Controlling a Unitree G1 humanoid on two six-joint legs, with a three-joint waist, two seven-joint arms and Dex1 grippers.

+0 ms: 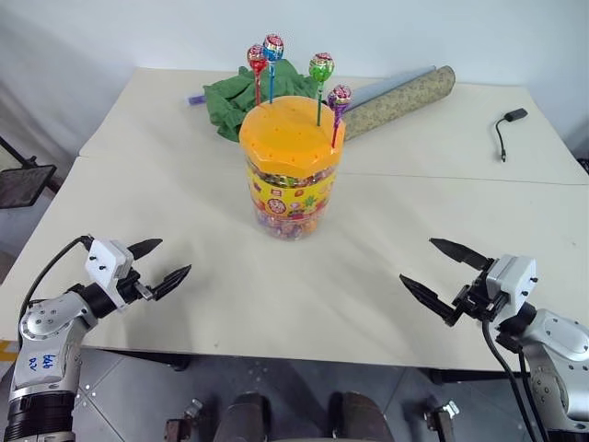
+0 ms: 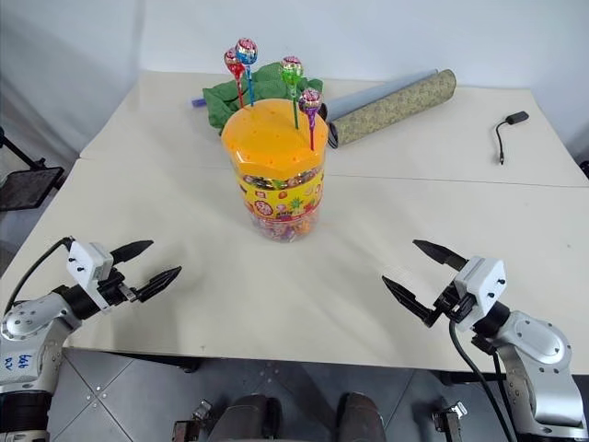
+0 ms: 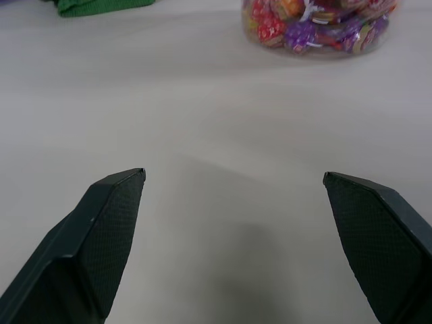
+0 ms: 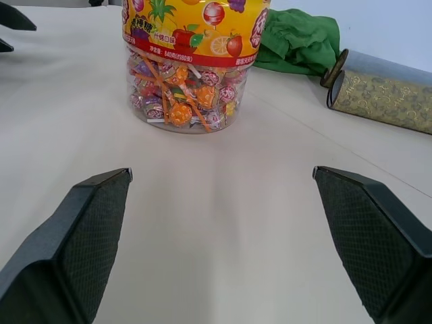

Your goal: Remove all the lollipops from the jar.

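Jar (image 1: 289,175) upright near the middle of the bench (image 1: 184,230), closer to the near edge than the far one; clear wall packed with wrapped sweets, yellow printed label, wide orange lid dotted with small holes. Behind it toward the far edge, a crumpled green cloth (image 1: 244,95) and, to its right, a speckled rolled tube (image 1: 405,99) lying aslant. Left claw (image 1: 158,265) level above the near left part of the bench, fingers spread wide apart, nothing between them. Right claw (image 1: 444,271) above the near right part, likewise spread wide and empty, well apart from the jar. Small black cable (image 1: 507,129) near the far right corner. Four lollipops standing on thin sticks in the lid: red lollipop (image 1: 257,58) and blue lollipop (image 1: 272,47) at its far left, green lollipop (image 1: 320,67) and purple lollipop (image 1: 340,97) at its far right.
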